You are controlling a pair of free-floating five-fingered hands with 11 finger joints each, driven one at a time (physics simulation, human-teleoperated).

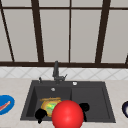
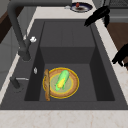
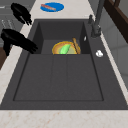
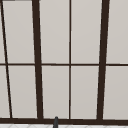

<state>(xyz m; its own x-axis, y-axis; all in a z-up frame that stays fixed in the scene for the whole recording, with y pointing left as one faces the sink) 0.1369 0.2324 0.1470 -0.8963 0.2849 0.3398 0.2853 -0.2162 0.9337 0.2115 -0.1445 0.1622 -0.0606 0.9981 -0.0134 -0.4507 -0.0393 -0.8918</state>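
A yellow-rimmed plate (image 1: 44, 105) lies in the left basin of the dark sink (image 1: 105, 100) with a green and yellow corn cob (image 2: 62, 80) on it. A long brown piece (image 2: 46, 85) leans at the plate's rim on the faucet side. My left hand (image 1: 40, 114) hovers over the sink's front edge beside the plate, fingers relaxed and holding nothing; it is also in the left side view (image 2: 121, 55). My right hand (image 1: 84, 107) floats over the front edge by the drainboard, fingers straight (image 3: 17, 41). A red sphere (image 1: 67, 115) sits between the hands, covering part of the plate.
A dark faucet (image 1: 56, 71) stands behind the basin, with a small white knob (image 3: 99, 53) near it. A blue plate (image 1: 5, 104) with a reddish strip lies on the left counter. A dark plate (image 2: 80, 7) rests on the right counter. A window lies behind.
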